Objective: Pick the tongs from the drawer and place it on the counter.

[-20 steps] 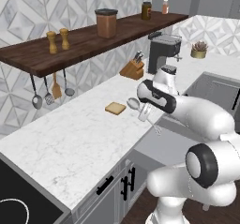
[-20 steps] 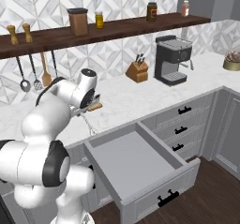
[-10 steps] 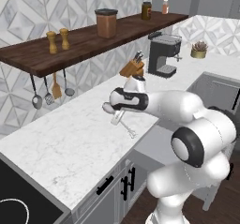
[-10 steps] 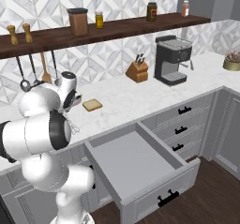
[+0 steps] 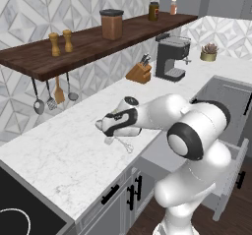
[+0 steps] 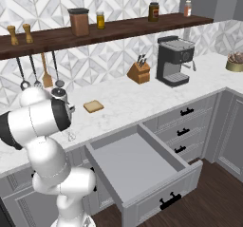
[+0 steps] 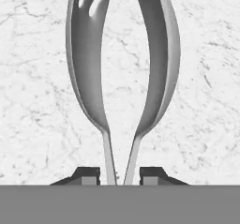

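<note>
My gripper (image 5: 110,136) hangs low over the white marble counter (image 5: 59,155), pointing down, and is shut on the tongs (image 5: 124,143). In the hand view the two silvery spoon-shaped blades of the tongs (image 7: 89,78) spread away from the gripper (image 7: 120,174), whose dark fingertips (image 7: 86,175) clamp the thin shafts, with the counter (image 7: 206,101) close behind. From the right base view the tongs (image 6: 71,136) show just below my forearm, at the counter's (image 6: 123,102) surface. The drawer (image 6: 137,166) stands pulled out, its pale grey inside bare.
A toast slice (image 6: 94,106) lies on the counter to the right of the arm. A knife block (image 6: 139,71) and a coffee machine (image 6: 174,60) stand farther right. Utensils (image 5: 54,94) hang under the wall shelf. A black cooktop (image 5: 19,214) borders the counter's left end.
The arm has swung left along the counter, away from the toast, carrying the tongs, and has come down closer to the marble.
</note>
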Robot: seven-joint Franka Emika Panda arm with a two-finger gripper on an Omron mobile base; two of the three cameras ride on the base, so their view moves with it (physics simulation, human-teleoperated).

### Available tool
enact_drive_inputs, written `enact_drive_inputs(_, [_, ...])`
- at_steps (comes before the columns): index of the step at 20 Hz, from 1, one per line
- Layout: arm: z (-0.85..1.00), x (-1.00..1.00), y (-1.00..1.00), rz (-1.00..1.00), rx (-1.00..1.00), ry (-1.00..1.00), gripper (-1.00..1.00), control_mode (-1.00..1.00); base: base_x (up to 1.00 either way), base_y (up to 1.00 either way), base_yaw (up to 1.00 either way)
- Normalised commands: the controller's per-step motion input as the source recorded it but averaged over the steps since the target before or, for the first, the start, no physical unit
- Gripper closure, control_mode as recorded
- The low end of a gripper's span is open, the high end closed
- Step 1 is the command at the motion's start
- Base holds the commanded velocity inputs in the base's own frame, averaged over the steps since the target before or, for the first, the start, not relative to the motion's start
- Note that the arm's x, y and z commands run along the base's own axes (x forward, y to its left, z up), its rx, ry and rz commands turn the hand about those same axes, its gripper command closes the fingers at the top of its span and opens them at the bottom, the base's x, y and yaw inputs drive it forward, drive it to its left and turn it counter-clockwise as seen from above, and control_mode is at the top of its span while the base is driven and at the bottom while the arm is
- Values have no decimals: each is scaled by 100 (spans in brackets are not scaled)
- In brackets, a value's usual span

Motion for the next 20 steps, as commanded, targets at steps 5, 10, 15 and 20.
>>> enact_drive_inputs(5, [-16, 38, 29, -3, 0, -9, -100, -100, 0, 0, 0])
enact_drive_inputs(10, [20, -7, 0, -7, 0, -4, -100, -100, 0, 0, 0])
enact_drive_inputs(15, [92, -81, -37, -15, 0, 0, -100, -100, 0, 0, 0])
enact_drive_inputs(20, [100, -40, -46, -9, 2, 0, -100, -100, 0, 0, 0])
